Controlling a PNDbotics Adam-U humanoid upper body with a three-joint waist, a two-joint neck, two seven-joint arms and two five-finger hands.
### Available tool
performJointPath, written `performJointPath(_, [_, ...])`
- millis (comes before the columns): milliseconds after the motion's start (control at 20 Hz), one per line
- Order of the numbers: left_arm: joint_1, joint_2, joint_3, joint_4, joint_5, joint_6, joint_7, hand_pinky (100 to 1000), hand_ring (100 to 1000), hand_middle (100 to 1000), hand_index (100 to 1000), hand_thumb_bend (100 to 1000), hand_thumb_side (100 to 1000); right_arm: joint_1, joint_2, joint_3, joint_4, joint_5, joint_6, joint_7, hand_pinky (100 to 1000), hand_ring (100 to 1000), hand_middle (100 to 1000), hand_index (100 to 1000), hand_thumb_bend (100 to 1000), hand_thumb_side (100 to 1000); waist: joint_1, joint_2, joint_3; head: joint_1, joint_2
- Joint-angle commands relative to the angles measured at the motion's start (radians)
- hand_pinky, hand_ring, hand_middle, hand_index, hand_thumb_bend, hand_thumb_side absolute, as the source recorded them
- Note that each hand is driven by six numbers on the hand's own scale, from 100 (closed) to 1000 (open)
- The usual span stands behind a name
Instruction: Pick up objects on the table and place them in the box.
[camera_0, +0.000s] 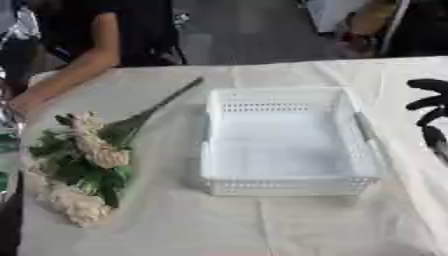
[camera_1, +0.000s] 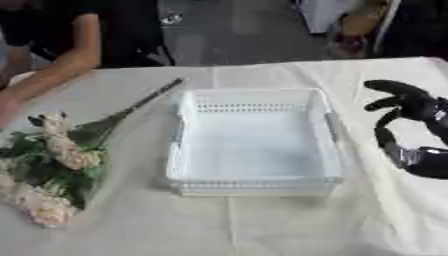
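Note:
A white perforated plastic box (camera_1: 254, 145) stands in the middle of the cloth-covered table and holds nothing. Left of it lies a bunch of artificial flowers (camera_0: 83, 165) with cream and pale pink blooms, green leaves and a long dark stem (camera_0: 166, 102) pointing toward the far side. My right hand (camera_1: 411, 127) hovers to the right of the box, black, with its fingers spread and relaxed, holding nothing. It is a hand's width away from the box's right wall. My left hand shows in neither view.
A cream cloth (camera_1: 262, 225) covers the table, with creases along it. A person in a black top sits at the far left edge, one forearm (camera_0: 70, 75) resting on the table near the flowers. Dark shapes stand beyond the far right edge.

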Motion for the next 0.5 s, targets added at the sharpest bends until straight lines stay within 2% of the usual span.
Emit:
performJointPath(50, [-0.014, 0.021, 0.007, -0.019, -0.014, -0.009, -0.018, 802, 889, 953, 995, 740, 689, -0.003, -0.016, -0.005, -0.016, -0.002, -0.003, 0.002, 665, 826, 978, 1000, 100, 256, -0.002, -0.011, 0.001, -0.012, -0.015])
performJointPath(500, [-0.014, 0.02, 0.004, -0.019, -0.018, -0.015, -0.045, 823, 892, 953, 992, 747, 689, -0.003, -0.015, -0.005, -0.016, -0.002, -0.003, 0.003, 665, 826, 978, 1000, 100, 257, -0.002, -0.011, 0.001, -0.008, -0.013])
